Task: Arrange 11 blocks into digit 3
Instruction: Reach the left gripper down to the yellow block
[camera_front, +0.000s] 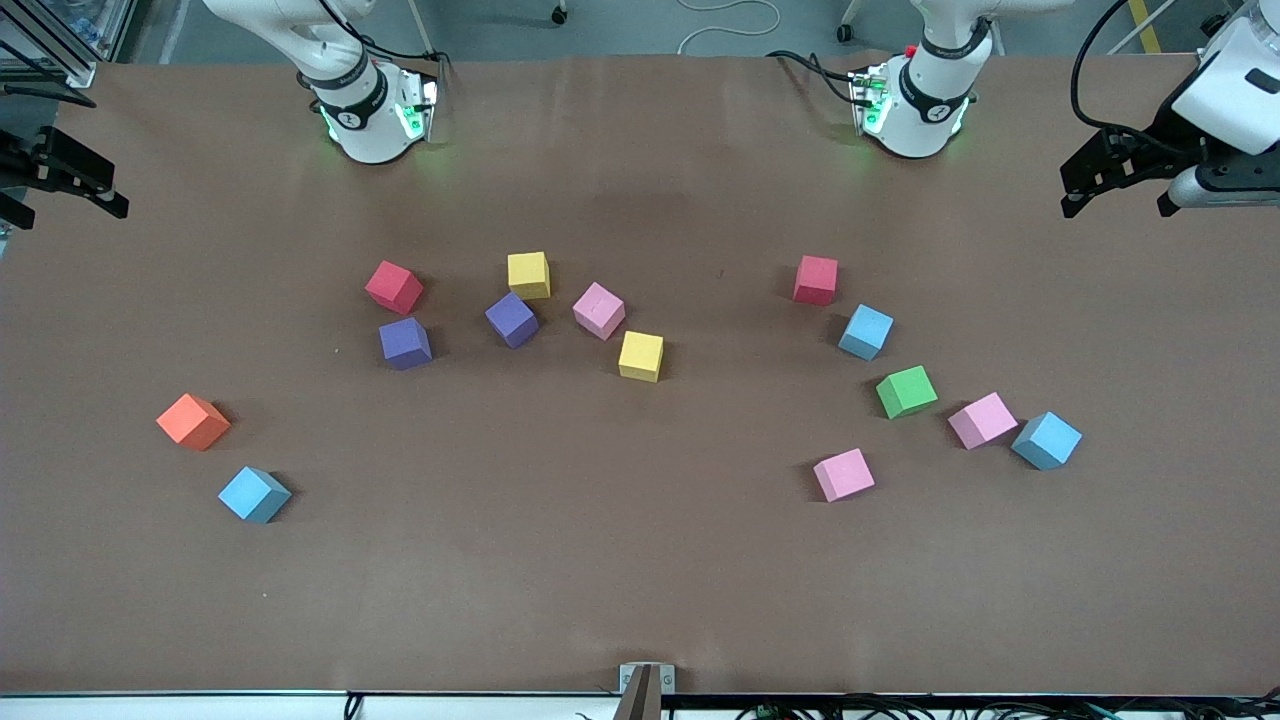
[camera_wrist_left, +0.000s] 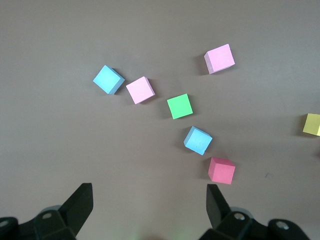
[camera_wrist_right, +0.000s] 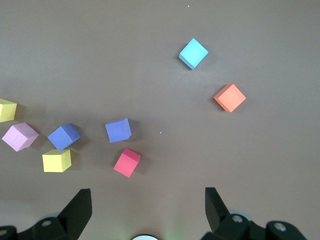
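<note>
Digit isn't started, the blocks are just scattered over the brown table (camera_front: 640, 580). Reading the front view like a clock face from the table's middle:

One bunch sits around 10 to 11 o'clock. There's a red cube (camera_front: 393, 287) with a purple cube (camera_front: 405, 343) at its 6, then a yellow cube (camera_front: 528, 274) with a second purple cube (camera_front: 512, 319) close at its 7. A pink cube (camera_front: 598, 310) has a second yellow cube (camera_front: 640, 355) at its 5.

The other bunch curves through 2 to 4 o'clock. A second red cube (camera_front: 815, 279) has a light blue cube (camera_front: 865, 331) at its 5, with the green cube (camera_front: 906, 391) next. After that comes a second pink cube (camera_front: 982, 420) with another light blue cube (camera_front: 1046, 440) right beside it, can't tell if they touch. A third pink cube (camera_front: 843, 474) is at the green's 7.

Out at 8 o'clock, well apart from the rest, are the orange cube (camera_front: 193, 421) and a third light blue cube (camera_front: 254, 494).

The left gripper (camera_wrist_left: 150, 200) hangs in the air at the left arm's end of the table, jaws spread wide and empty. The right gripper (camera_wrist_right: 147, 200) does the same at the right arm's end
</note>
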